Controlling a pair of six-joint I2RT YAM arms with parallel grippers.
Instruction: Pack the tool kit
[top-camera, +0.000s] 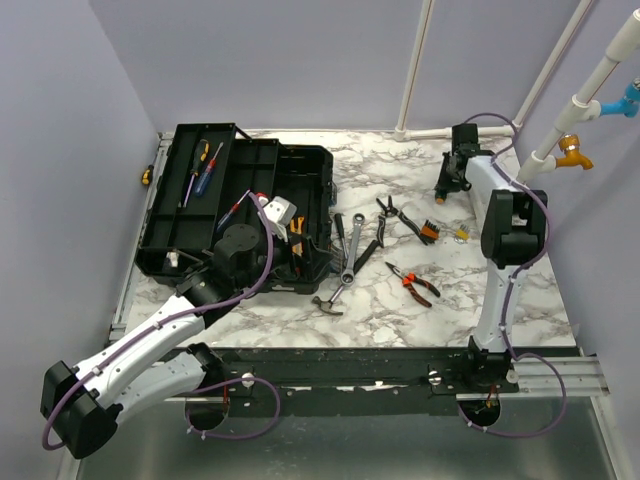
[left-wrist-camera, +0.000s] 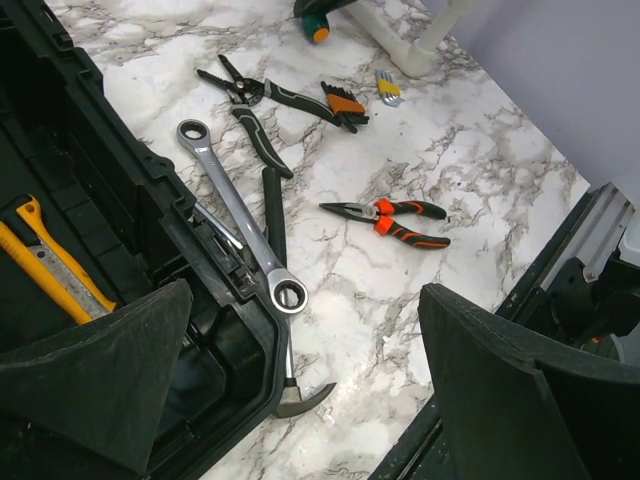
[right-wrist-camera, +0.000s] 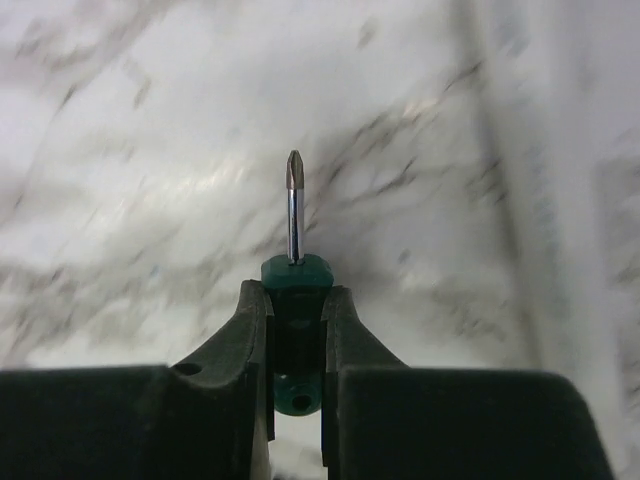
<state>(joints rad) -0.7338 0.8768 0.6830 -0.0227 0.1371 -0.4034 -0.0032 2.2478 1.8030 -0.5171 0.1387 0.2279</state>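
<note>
now the right fingers (right-wrist-camera: 247, 335) pinch a green-handled screwdriver (right-wrist-camera: 293, 215) near the surface's (top-camera: 545, 300) far right corner, likely for carrying to the open toolbox (top-camera: 170, 228) at the left edge; left fingers (left-wrist-camera: 110, 390) hang spread over it.

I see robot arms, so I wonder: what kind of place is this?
Probably a robot practice bench: a marble-patterned table between plain lilac walls, two arms bolted at its near edge, a toolbox and loose tools.

The toolbox (top-camera: 185, 215) is black, the table (top-camera: 440, 320) grey-veined white marble, the screwdriver (right-wrist-camera: 295, 272) handle green.
</note>
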